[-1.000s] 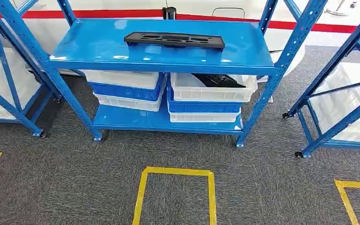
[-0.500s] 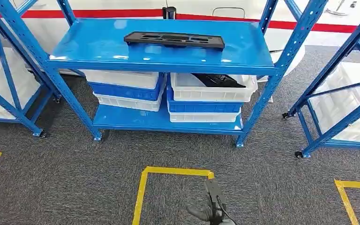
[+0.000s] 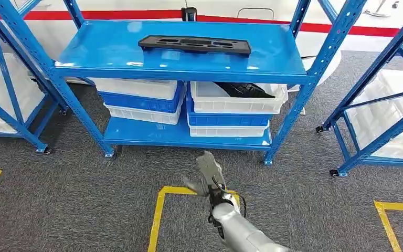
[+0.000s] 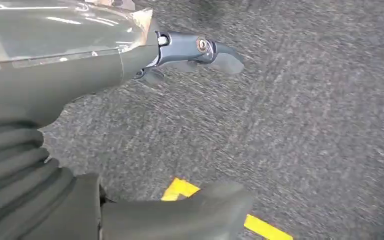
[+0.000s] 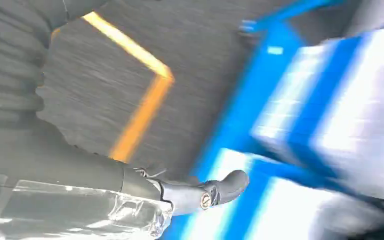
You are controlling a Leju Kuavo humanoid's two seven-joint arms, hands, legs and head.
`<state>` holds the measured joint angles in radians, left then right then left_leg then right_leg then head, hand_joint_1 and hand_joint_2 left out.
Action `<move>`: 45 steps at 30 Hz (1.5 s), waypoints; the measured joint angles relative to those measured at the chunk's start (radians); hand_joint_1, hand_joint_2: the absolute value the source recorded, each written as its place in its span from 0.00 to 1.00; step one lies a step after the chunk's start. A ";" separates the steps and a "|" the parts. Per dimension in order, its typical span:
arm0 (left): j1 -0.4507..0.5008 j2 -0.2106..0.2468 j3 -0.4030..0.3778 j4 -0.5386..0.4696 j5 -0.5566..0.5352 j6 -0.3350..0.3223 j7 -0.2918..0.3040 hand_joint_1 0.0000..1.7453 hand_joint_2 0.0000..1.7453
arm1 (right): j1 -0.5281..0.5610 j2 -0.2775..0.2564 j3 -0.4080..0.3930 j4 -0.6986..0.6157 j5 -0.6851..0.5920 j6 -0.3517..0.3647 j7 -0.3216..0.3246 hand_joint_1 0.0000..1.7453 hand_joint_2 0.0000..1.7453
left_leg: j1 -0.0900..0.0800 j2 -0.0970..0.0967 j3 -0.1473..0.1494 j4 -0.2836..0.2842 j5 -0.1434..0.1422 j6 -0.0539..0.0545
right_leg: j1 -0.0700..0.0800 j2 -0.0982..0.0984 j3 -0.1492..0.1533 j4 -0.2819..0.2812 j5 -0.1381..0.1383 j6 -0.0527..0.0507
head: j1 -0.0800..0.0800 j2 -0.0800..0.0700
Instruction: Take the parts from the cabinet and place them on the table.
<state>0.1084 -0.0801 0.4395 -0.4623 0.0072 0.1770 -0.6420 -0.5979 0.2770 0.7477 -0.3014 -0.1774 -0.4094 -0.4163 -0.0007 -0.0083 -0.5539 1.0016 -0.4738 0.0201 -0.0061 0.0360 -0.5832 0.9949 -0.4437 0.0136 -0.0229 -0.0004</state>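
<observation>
Right hand (image 3: pixel 205 176) raised over the grey carpet just near of the blue rack, fingers apart, holding nothing. In its own wrist view (blurred) the same open pose, thumb and a dark finger spread with carpet, yellow tape, blue shelving and white and blue bins beyond. Left hand (image 4: pixel 130 125) low over carpet and yellow tape, fingers apart, nothing in its grasp.

Directly under the right hand, a yellow floor marking (image 3: pixel 163 210) on the carpet. Beyond it, the blue cabinet (image 3: pixel 181 71), two shelves. On the upper shelf, centre, toward the far edge: a long flat black part (image 3: pixel 194 44), lying level, untouched. On the lower shelf, stacked white and blue bins (image 3: pixel 231 113); the right-hand top bin holding something dark, too hidden to name.

Likely trouble from here: a reach up to the part could catch the near lip of the upper shelf, since the hand sits below it. Also, a thin flat piece gives little to grip; sliding farther back or tipping off seems possible.
</observation>
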 joint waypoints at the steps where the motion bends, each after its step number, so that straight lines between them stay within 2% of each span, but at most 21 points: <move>1: -0.003 0.000 0.002 0.004 -0.002 -0.001 -0.007 0.00 0.00 | -0.021 0.008 0.007 -0.005 0.005 -0.017 -0.019 0.00 1.00 | 0.000 0.000 0.000 0.000 0.000 0.000 | 0.000 0.000 0.000 0.000 0.000 0.000 | 0.000 0.000; 8: -0.033 -0.001 0.002 0.036 -0.013 -0.008 -0.042 0.00 0.00 | -0.161 0.051 0.033 -0.073 0.067 -0.133 -0.170 0.00 1.00 | 0.002 0.000 -0.002 0.000 0.001 -0.002 | 0.000 0.000 -0.001 0.000 0.002 -0.002 | 0.000 0.000; 12: -0.063 -0.002 0.000 0.065 -0.018 -0.015 -0.047 0.00 0.00 | -0.227 0.052 0.029 -0.159 0.148 -0.177 -0.154 0.00 1.00 | 0.002 0.000 -0.001 0.000 0.001 -0.002 | 0.000 0.000 0.000 0.000 0.002 -0.003 | 0.000 0.000; 19: -0.109 -0.002 -0.006 0.121 -0.018 -0.012 -0.047 0.00 0.00 | -0.269 0.057 -0.034 -0.309 0.315 -0.177 -0.070 0.00 1.00 | 0.003 0.000 -0.002 0.000 0.002 -0.003 | 0.000 0.000 0.000 0.000 0.002 -0.003 | 0.000 0.000; 28: -0.181 -0.003 -0.043 0.190 -0.027 0.001 0.017 0.00 0.00 | -0.316 0.071 -0.053 -0.535 0.479 -0.127 0.075 0.00 1.00 | 0.004 0.000 -0.003 0.000 0.002 -0.003 | 0.000 0.000 0.000 0.000 0.002 -0.003 | 0.000 0.000; 30: -0.195 -0.003 -0.052 0.201 -0.030 0.001 0.030 0.00 0.00 | -0.333 0.071 -0.028 -0.562 0.487 -0.118 0.106 0.00 1.00 | 0.004 0.000 -0.003 0.000 0.002 -0.003 | 0.000 0.000 0.000 0.001 0.002 -0.003 | 0.000 0.000; 35: -0.222 -0.003 -0.072 0.221 -0.036 0.001 0.051 0.00 0.00 | -0.381 0.071 0.097 -0.592 0.483 -0.107 0.213 0.00 1.00 | 0.005 0.000 -0.003 0.000 0.002 -0.004 | 0.000 0.000 0.000 0.001 0.002 -0.003 | 0.000 0.000; 41: -0.233 -0.002 -0.086 0.235 -0.042 0.015 0.056 0.00 0.00 | -0.450 0.070 0.245 -0.574 0.480 -0.090 0.336 0.00 1.00 | 0.005 0.000 -0.003 0.000 0.002 -0.004 | 0.000 0.000 0.000 0.001 0.002 -0.003 | 0.000 0.000; 45: -0.233 0.002 -0.091 0.240 -0.041 0.018 0.051 0.00 0.00 | -0.490 0.069 0.315 -0.530 0.507 -0.093 0.421 0.00 1.00 | 0.005 0.000 -0.003 0.000 0.002 -0.004 | 0.000 0.000 0.000 0.001 0.002 -0.003 | 0.000 0.000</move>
<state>-0.1248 -0.0786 0.3487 -0.2224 -0.0340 0.1946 -0.5913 -1.0878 0.3464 1.0629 -0.8312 0.3292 -0.5028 0.0047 0.0042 -0.0080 -0.5569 1.0018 -0.4715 0.0164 -0.0062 0.0361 -0.5832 0.9955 -0.4418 0.0107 -0.0229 -0.0004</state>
